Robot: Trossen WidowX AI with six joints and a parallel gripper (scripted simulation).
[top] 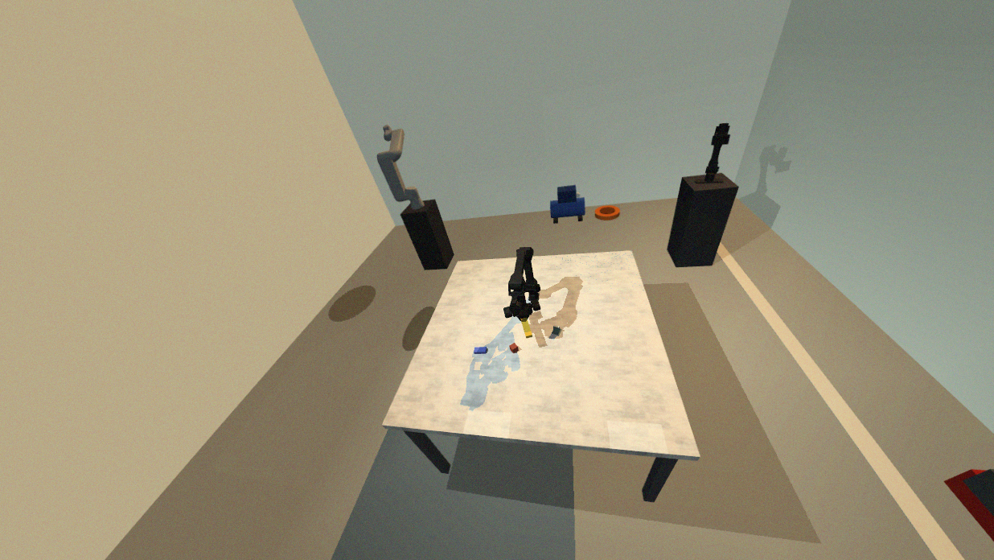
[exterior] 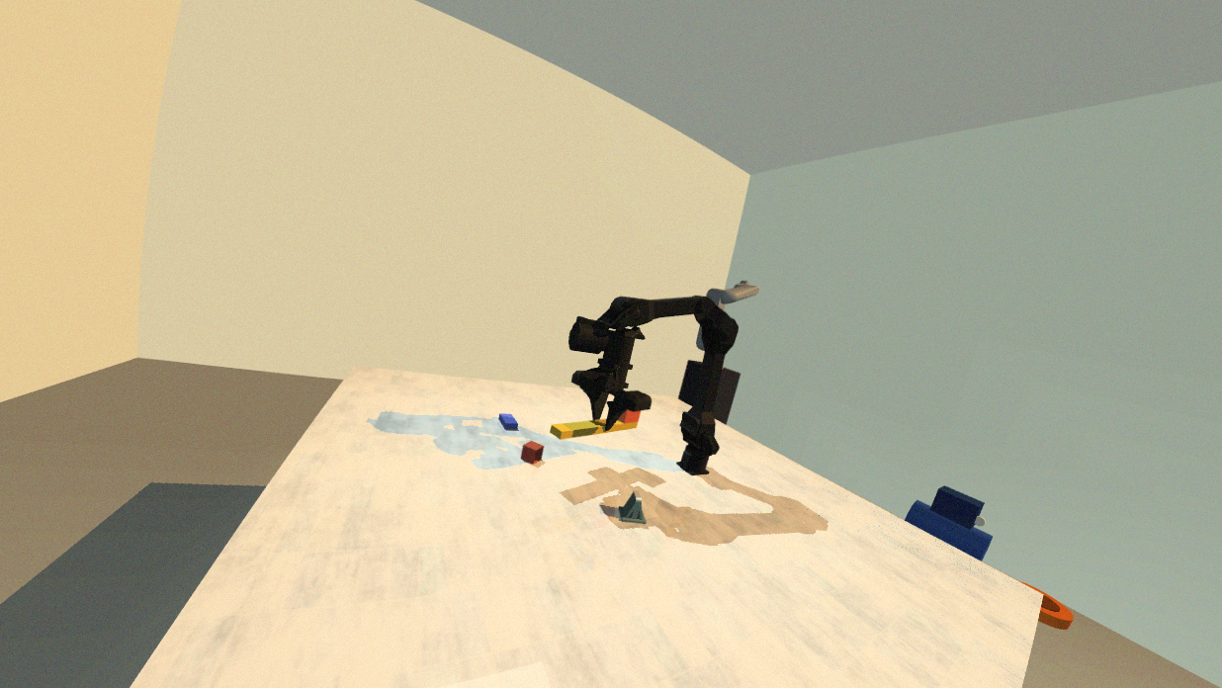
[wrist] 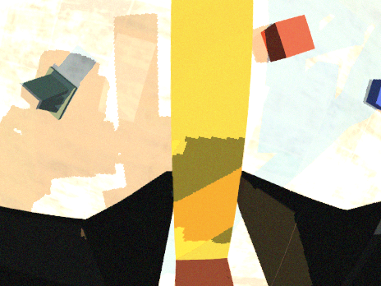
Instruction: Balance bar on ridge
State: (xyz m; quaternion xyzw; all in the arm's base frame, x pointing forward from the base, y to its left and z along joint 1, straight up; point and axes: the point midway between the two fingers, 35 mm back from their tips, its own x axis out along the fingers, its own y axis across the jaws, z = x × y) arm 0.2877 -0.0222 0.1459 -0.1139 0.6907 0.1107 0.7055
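My gripper [top: 521,314] [exterior: 609,416] [wrist: 204,178] is shut on the yellow bar [top: 527,328] [exterior: 574,429] [wrist: 210,62], which has a red end under my wrist. The bar hangs roughly level, low over the table [top: 556,410] [exterior: 410,563]. The ridge [top: 556,331] [exterior: 632,507] [wrist: 52,92], a small dark green wedge, stands on the table apart from the bar. In the wrist view it is to the bar's left. The bar does not touch it.
A red cube [top: 514,347] [exterior: 532,451] [wrist: 291,36] and a blue block [top: 479,350] [exterior: 507,420] [wrist: 374,94] lie on the table on the bar's other side. Two dark pedestals [top: 427,235] [top: 699,219], a blue air compressor and an orange ring [top: 607,212] stand on the floor behind.
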